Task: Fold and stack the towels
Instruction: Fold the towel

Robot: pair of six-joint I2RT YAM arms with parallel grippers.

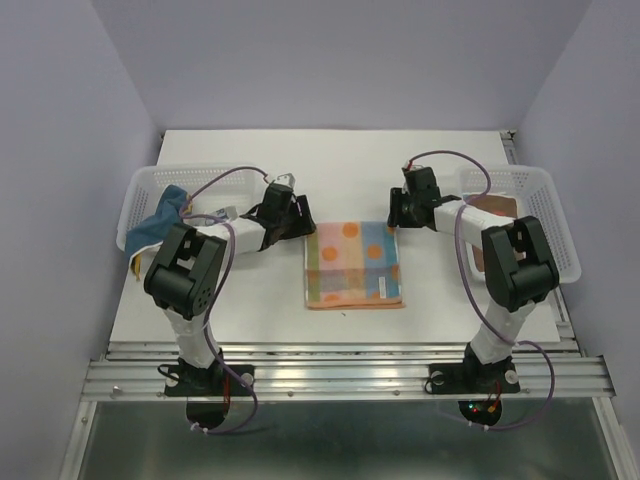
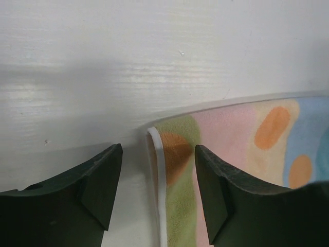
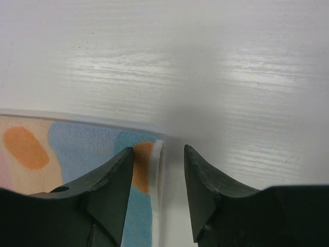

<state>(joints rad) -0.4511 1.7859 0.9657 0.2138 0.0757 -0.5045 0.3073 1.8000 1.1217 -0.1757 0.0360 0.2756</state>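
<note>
Soft, limp towel [image 1: 353, 262]: left tool [image 2: 158, 154] and right tool [image 3: 158, 152] straddle its far corners, half-open, gripping nothing.

**Twin arms in black and white, strung with purple cable**

The left arm [image 1: 185, 275] and right arm [image 1: 515, 265] share one build: blocky black joint housings joined by white links. A thin purple cable [image 1: 452, 153] loops along each, running down to black bases [image 1: 205, 378]. Small red lights [image 1: 478, 405] glow at the right one. The left gripper [image 2: 157, 180] and right gripper [image 3: 159, 180] carry matte black fingers [image 2: 97, 185], thick and wedge-shaped, with bevelled inner faces.
</note>
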